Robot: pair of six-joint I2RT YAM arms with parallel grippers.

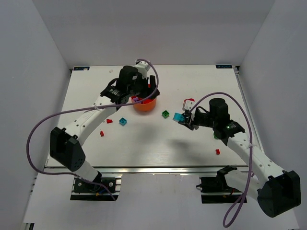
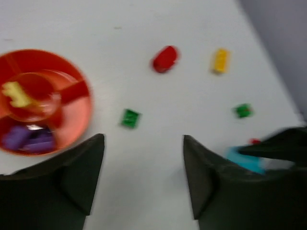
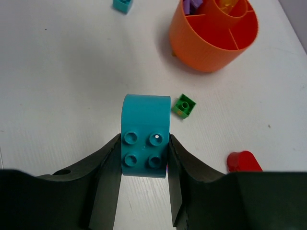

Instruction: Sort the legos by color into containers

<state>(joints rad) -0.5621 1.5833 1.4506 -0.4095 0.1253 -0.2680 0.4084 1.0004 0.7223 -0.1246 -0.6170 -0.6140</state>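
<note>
White surface (image 1: 158, 143), boxed in by pale walls (image 1: 144, 28); nearest, right pincer (image 3: 144, 140) clamped snugly on a cyan brick (image 3: 145, 125), held above the surface short of the orange bowl (image 3: 211, 55). Carry level over the small green brick (image 3: 183, 106), choose a wedge apart from the purple pieces (image 3: 192, 5) and the yellow piece (image 3: 225, 5) in the central cup, then lower well inside before letting go. Farther off, left pincer (image 2: 143, 143) spread wide and empty near the bowl, with a red piece (image 2: 164, 58) and a yellow brick (image 2: 220, 60) loose beyond.
</note>
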